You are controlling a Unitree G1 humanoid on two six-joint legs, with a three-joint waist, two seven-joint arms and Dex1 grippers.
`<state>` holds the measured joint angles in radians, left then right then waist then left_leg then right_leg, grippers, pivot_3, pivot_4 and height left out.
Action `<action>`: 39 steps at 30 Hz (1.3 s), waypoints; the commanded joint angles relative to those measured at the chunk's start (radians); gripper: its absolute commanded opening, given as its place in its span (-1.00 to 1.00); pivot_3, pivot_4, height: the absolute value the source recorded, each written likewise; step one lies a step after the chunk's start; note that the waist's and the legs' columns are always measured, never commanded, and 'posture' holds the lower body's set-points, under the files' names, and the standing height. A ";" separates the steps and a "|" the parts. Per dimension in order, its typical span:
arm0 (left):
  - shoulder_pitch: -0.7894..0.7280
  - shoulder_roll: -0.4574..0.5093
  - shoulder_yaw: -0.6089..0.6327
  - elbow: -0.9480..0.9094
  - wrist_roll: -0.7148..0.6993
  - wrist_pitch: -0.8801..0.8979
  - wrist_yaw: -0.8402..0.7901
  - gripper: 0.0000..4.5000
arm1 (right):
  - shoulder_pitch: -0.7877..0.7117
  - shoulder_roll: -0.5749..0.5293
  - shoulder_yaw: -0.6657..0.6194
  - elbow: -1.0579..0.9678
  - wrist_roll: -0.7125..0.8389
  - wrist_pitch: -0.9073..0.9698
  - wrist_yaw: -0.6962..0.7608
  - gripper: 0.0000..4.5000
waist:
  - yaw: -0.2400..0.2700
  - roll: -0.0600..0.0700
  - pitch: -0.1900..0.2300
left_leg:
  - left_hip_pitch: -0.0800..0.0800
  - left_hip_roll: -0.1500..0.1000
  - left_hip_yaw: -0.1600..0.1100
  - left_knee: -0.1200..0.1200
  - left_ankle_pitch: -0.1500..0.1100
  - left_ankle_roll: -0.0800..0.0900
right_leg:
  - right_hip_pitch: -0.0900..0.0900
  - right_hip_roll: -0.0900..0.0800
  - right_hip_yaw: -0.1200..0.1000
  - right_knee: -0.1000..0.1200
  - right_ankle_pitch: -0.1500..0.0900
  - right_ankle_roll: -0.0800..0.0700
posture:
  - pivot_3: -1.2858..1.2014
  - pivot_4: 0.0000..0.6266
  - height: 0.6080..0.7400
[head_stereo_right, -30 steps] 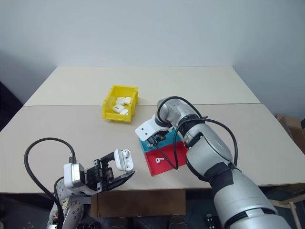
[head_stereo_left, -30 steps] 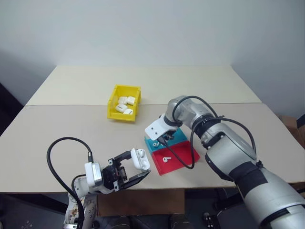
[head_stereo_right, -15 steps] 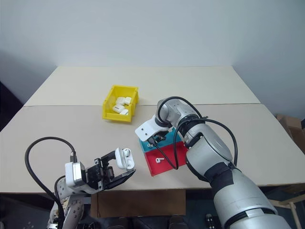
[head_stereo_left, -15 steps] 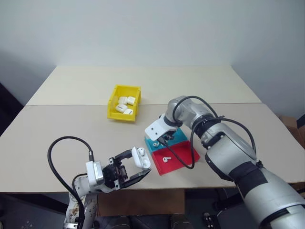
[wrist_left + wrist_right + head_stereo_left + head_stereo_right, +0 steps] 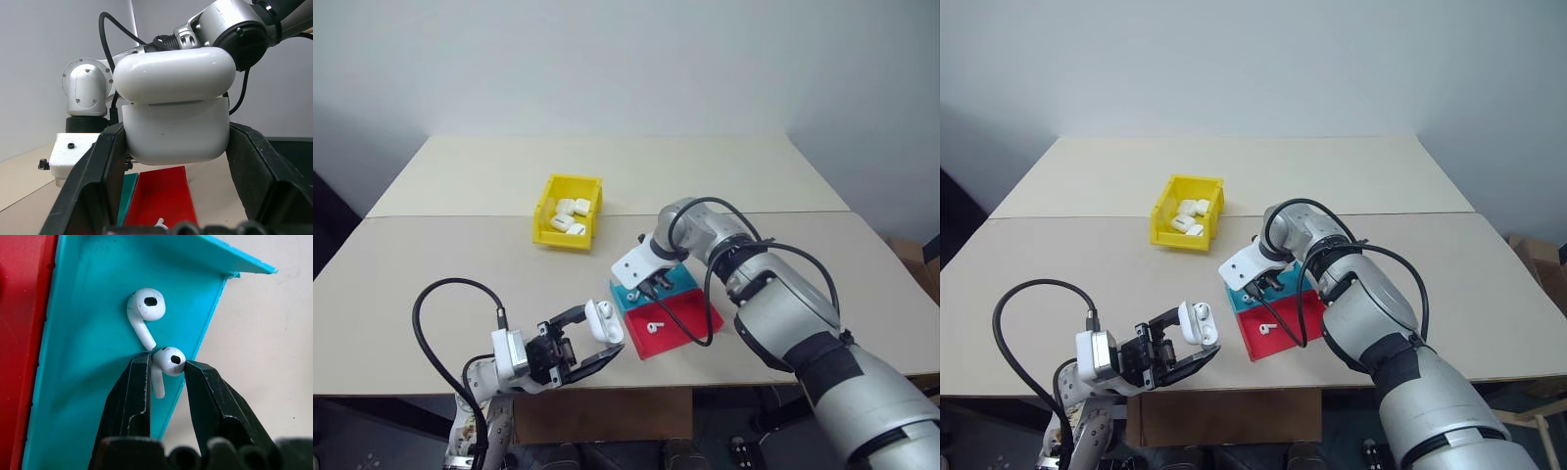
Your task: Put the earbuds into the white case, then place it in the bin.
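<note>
Earbuds (image 5: pixel 146 313) lay in the teal tray (image 5: pixel 98 333), two of them close together, and the right pincer (image 5: pixel 165 369) had come down steeply over the one nearer the tray's edge. Its fingers (image 5: pixel 134 382) bracketed that bud's head and looked pressed against it on both sides — grasping it, as far as the wrist view told, though the bud had not left the tray floor. A third bud (image 5: pixel 655 326) sat alone in the red tray (image 5: pixel 680 323) next door.

The left pincer (image 5: pixel 1175 343) was clenched on the white case (image 5: pixel 602 322), holding it above the near edge of the counter (image 5: pixel 460 264), well apart from the trays. The lid stood partly raised, and the case was tilted up toward the right arm — probably held that way so the other arm could drop a bud straight in without the case sliding about.

The yellow bin (image 5: pixel 548 211) waited farther back on the counter, already holding several white cases (image 5: pixel 570 214). Judging by this, the loading step was already half done; the bin came last.
</note>
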<state>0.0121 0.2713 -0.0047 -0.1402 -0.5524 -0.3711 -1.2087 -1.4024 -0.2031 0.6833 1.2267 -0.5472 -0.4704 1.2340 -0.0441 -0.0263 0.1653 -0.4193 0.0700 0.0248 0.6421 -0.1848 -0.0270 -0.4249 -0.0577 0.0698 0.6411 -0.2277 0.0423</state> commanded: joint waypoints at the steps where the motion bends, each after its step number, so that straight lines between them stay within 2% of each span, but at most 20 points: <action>1: -0.007 0.001 -0.011 -0.014 -0.008 -0.019 0.004 0.23 | -0.018 0.003 -0.020 -0.003 0.000 -0.015 0.002 -0.40 | 0.000 0.000 0.000 | 0.000 0.000 0.000 0.000 0.000 0.000 | 0.000 0.000 0.000 0.000 0.000 0.000 | 0.03 -0.52 1.00; 5: -0.009 0.000 -0.012 -0.010 -0.008 -0.023 0.003 0.23 | -0.013 0.000 -0.017 -0.005 0.000 -0.027 0.020 -0.40 | 0.000 0.000 0.000 | 0.000 0.000 0.000 0.000 0.000 0.000 | 0.000 0.000 0.000 0.000 0.000 0.000 | 0.03 -0.52 1.00; 6: -0.009 0.001 -0.013 -0.010 -0.008 -0.024 0.003 0.23 | -0.010 0.000 -0.018 -0.006 0.000 -0.027 0.015 -0.57 | 0.000 0.000 0.000 | 0.000 0.000 0.000 0.000 0.000 0.000 | 0.000 0.000 0.000 0.000 0.000 0.000 | 0.03 -0.52 1.00; 7: -0.009 0.001 -0.013 -0.010 -0.008 -0.024 0.003 0.23 | -0.009 -0.001 -0.017 -0.007 -0.001 -0.027 0.013 -0.65 | 0.000 0.000 0.000 | 0.000 0.000 0.000 0.000 0.000 0.000 | 0.000 0.000 0.000 0.000 0.000 0.000 | 0.03 -0.52 1.00; 16: -0.022 0.008 -0.010 0.001 -0.018 -0.016 -0.002 0.23 | -0.015 -0.016 -0.045 -0.028 0.023 -0.021 0.023 -0.65 | -0.001 0.000 0.000 | 0.001 0.000 0.000 0.000 0.000 0.000 | 0.000 0.000 0.000 0.001 -0.001 -0.001 | 0.03 -0.52 1.00; 19: -0.057 0.001 -0.004 0.019 -0.028 -0.008 0.003 0.23 | -0.031 -0.052 -0.101 -0.068 0.064 0.000 0.035 -0.65 | 0.001 0.000 0.000 | 0.000 0.000 0.000 0.000 0.000 0.000 | 0.000 0.000 0.000 0.001 -0.001 -0.001 | 0.03 -0.52 1.00; 22: -0.105 -0.012 0.006 0.046 -0.038 -0.002 0.018 0.23 | -0.038 -0.103 -0.209 -0.151 0.158 0.086 0.060 -0.65 | 0.005 0.000 0.000 | 0.000 0.000 0.000 0.000 0.000 0.000 | 0.000 0.000 0.000 0.000 -0.001 0.000 | 0.03 -0.52 1.00; 26: -0.154 -0.024 0.014 0.058 -0.072 0.033 0.032 0.23 | 0.010 -0.191 -0.409 -0.420 0.378 0.359 0.158 -0.65 | 0.005 0.000 0.000 | -0.001 0.000 -0.001 0.000 0.000 0.000 | 0.000 0.000 0.000 0.001 -0.001 0.000 | 0.03 -0.52 1.00; 30: -0.192 -0.031 0.013 0.056 -0.102 0.080 0.039 0.23 | 0.169 -0.306 -0.616 -0.908 0.634 0.770 0.171 -0.65 | 0.016 0.000 0.000 | -0.001 0.000 -0.001 0.000 -0.001 0.001 | 0.000 0.000 -0.001 0.000 -0.001 0.001 | 0.03 -0.52 1.00; 34: -0.239 -0.036 0.011 0.090 -0.113 0.094 0.008 0.23 | 0.412 -0.354 -0.820 -1.344 0.863 1.082 0.034 -0.65 | 0.030 0.000 0.000 | -0.001 -0.001 -0.001 0.000 -0.001 0.002 | 0.001 0.000 -0.001 -0.001 -0.002 0.001 | 0.03 -0.52 1.00; 36: -0.265 -0.038 0.011 0.111 -0.116 0.100 -0.006 0.23 | 0.525 -0.331 -0.935 -1.510 0.995 1.206 -0.065 -0.65 | 0.031 0.000 0.000 | -0.001 -0.001 -0.001 0.001 -0.001 0.002 | 0.001 0.000 -0.001 0.000 -0.002 0.001 | 0.03 -0.52 1.00; 39: -0.294 -0.038 0.010 0.129 -0.123 0.117 -0.021 0.23 | 0.636 -0.287 -1.041 -1.679 1.163 1.316 -0.204 -0.65 | 0.025 0.000 0.000 | -0.001 -0.001 -0.001 0.002 -0.001 0.002 | 0.001 0.000 0.000 0.000 -0.002 0.001 | 0.03 -0.52 1.00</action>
<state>-0.2609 0.2351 0.0037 -0.0045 -0.6574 -0.2626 -1.2163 -0.7655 -0.4996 -0.2868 -0.3435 0.5074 0.7881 1.1066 -0.0189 -0.0265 0.1653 -0.4198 0.0690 0.0237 0.6440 -0.1858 -0.0254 -0.4238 -0.0579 0.0702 0.6415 -0.2292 0.0434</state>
